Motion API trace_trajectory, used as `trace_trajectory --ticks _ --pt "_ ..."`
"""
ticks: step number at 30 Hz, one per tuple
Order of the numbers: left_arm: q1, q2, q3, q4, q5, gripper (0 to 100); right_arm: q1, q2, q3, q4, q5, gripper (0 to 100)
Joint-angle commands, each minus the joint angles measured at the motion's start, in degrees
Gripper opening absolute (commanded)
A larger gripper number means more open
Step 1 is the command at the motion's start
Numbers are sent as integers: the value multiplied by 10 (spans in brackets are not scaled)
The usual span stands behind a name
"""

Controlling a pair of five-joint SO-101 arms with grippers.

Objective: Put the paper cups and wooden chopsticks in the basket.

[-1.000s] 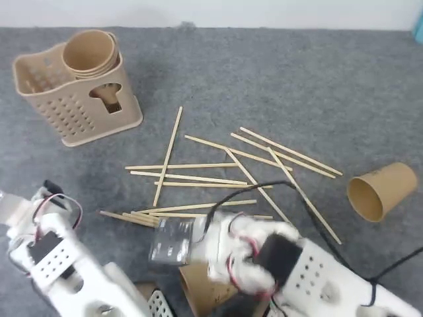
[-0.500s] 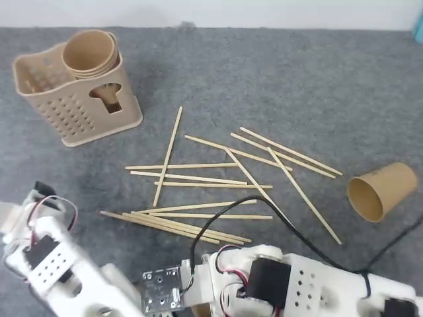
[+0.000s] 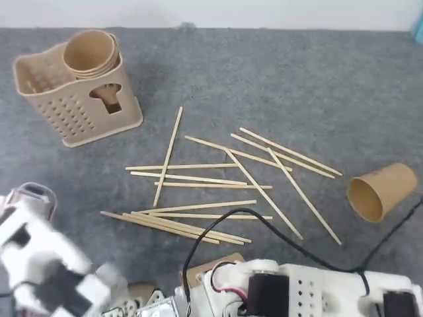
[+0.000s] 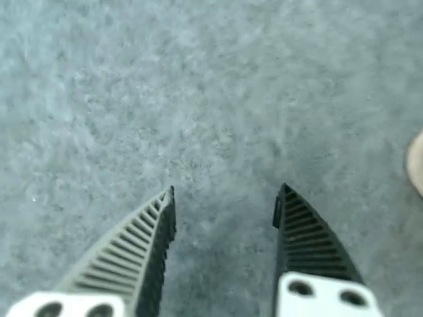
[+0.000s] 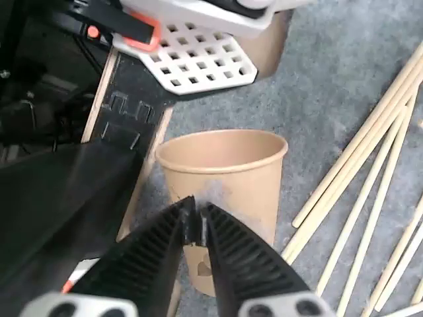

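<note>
Ribbed left gripper (image 4: 228, 191) spread over fuzzy carpet (image 4: 198, 79), right gripper (image 5: 197, 210) pinched together before smooth paper cup (image 5: 248, 175)

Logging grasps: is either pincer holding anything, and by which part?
Nothing appears held. The left pincer is open over carpet; the right pincer is shut in front of the paper cup.

No legible writing, number or sign is showing anywhere. On the paper cup (image 5: 246, 188), a small dark printed mark is sitting low on the outer wall, well under the rim, and it is proving too small to read.
</note>
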Motion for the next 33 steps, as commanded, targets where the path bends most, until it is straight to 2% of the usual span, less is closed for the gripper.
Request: trace_trajectory --ticks 1,6,11,14,19,23,26,29,33 --pt "-4 64 -76 26 15 229 -48 -7 -3 -1 1 9" --pt "-4 110 -105 28 15 228 -73 -4 18 -9 2 9" --pt "-4 133 -126 45 16 228 -41 0 73 -51 5 9" --pt "-4 136 -132 51 16 228 19 0 100 -82 40 9" --pt "-4 136 -131 51 16 228 148 0 114 -157 48 9" --pt "-4 136 -131 51 16 228 279 1 120 -251 46 9" --pt "-4 136 -131 52 16 228 344 -4 120 -292 1 9" --pt "-4 136 -131 52 16 228 331 -16 88 -256 -42 9" --pt "-11 136 -132 51 16 228 218 -48 38 -196 -80 28"
